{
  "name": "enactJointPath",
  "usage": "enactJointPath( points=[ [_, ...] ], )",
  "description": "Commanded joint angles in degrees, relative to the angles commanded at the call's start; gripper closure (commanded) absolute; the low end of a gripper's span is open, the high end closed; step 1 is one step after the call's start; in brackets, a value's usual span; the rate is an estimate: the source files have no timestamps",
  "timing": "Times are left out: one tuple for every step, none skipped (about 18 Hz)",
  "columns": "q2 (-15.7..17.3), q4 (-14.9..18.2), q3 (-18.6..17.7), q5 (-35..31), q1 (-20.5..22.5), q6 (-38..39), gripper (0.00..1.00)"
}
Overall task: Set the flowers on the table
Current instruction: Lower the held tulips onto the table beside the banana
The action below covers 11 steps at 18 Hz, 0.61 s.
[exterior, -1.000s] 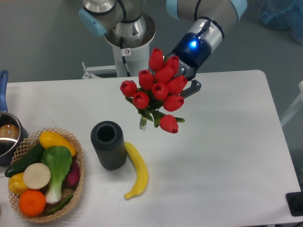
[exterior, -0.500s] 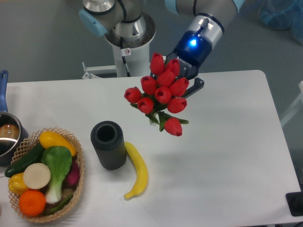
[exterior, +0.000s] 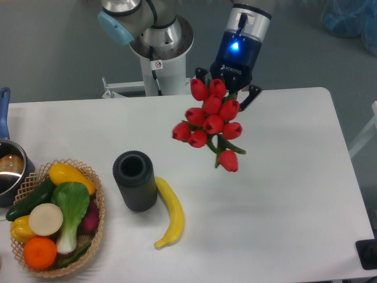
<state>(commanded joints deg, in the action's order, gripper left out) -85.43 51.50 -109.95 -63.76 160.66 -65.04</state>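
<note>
Flowers [exterior: 212,123] hang above the table [exterior: 294,177], right of the black vase [exterior: 135,180]. My gripper [exterior: 228,89] looks clamped on the hidden stems. I'd judge them light, floppy, top-heavy.

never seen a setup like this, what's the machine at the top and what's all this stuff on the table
You are looking down from one fixed camera above a white table. The machine is a robot arm; its base stands behind the table's far edge. Its two-finger gripper, under the blue-lit wrist, is shut on a bunch of red artificial flowers, held in the air above the table. On the table lie a dark ribbed cylinder, standing upright, a yellow banana beside it, and a woven basket of toy vegetables and fruit. A pot shows at the left edge.
</note>
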Motion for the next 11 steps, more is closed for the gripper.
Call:
enactJointPath(
  points=[
    [-0.4,-0.1,0.2,-3.7,-0.3,0.0,0.59],
    [-1.3,-0.1,0.3,-6.3,-0.4,0.0,0.59],
    [-2.2,-0.1,0.5,-8.0,-0.4,0.0,0.59],
    [-2.7,-0.1,0.5,-9.8,-0.4,0.2,0.59],
    [-3.3,-0.2,0.6,-11.4,-0.4,0.3,0.59],
    [-4.0,-0.1,0.6,-12.4,-0.4,0.3,0.59],
    [-5.1,0.0,0.6,-12.6,-0.5,0.4,0.59],
    [-6.6,0.0,0.7,-12.6,-0.7,0.4,0.59],
    [-8.8,0.2,0.9,-13.1,-1.1,0.2,0.59],
    [-10.4,0.1,0.9,-14.4,-1.8,0.1,0.59],
    [-11.9,0.1,1.1,-16.8,-3.2,0.0,0.59]
  ],
)
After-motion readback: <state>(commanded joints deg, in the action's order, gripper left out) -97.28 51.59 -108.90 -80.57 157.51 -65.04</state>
